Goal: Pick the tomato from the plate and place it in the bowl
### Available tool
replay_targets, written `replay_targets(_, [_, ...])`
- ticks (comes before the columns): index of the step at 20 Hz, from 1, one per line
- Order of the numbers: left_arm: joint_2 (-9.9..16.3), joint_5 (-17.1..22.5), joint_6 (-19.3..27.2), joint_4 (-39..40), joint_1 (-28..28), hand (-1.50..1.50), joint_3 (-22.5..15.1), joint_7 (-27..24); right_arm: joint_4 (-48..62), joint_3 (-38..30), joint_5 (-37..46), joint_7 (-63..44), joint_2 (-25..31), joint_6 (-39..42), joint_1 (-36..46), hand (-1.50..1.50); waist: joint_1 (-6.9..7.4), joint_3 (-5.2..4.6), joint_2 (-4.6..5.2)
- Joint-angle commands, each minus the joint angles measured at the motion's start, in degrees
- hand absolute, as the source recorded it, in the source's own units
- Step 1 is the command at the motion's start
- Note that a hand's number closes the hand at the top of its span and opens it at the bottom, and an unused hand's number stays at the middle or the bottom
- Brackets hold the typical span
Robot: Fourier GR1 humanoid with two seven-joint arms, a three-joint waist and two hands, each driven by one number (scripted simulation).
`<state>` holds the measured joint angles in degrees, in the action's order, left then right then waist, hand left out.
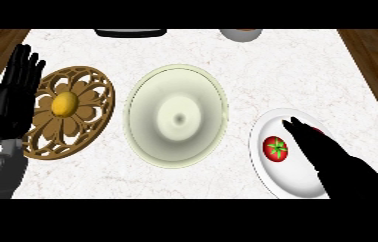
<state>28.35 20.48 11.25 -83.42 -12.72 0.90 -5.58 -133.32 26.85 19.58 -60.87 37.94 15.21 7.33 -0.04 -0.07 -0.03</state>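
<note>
Left hand [20, 93]: rests at the left edge of the counter, fingers straight and spread, pointing up the view, holding nothing; its grey forearm shows below it.
Wooden trivet [70, 111]: a round, carved, flower-pattern piece lying just beside the left hand, its left rim partly covered by the fingers.
Yellow fruit [65, 104]: a small round yellow object sitting at the centre of the trivet.
Counter [244, 66]: a pale marble top, with brown wood showing at the far left and far right corners.
Dark dish [130, 32]: a black-rimmed item cut off by the top edge, behind the trivet and bowl.
Bowl [176, 117]: a wide, pale greenish-cream bowl at mid-counter, between the trivet and the plate, nothing inside it.
Grey cup [241, 34]: a small round vessel at the top edge, only partly visible.
Plate [284, 183]: white, near the right front of the counter, close beside the bowl but apart from it.
Tomato [276, 148]: red with a green star-shaped stem, lying on the left part of the plate.
Right hand [317, 148]: over the plate, fingers extended and close together, pointing up-left, just right of the tomato; nothing pinched, and contact with the tomato cannot be judged.
</note>
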Motion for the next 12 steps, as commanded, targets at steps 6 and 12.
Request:
replay_targets(6, [-1.6, -1.5, -1.5, 0.6, -1.9, 0.00, 1.7, 1.8, 8.4, -2.0, 0.1, -0.9, -4.4, 5.2, 0.3, -1.50, -0.01, 0.06, 0.07])
replay_targets(12, [-2.5, -1.8, -3.6, -1.5, 1.1, 0.00, 3.2, 0.9, 17.1, -1.8, 10.2, 13.0, -5.1, -1.2, -8.4, -1.50, -0.07, 0.10, 0.02])
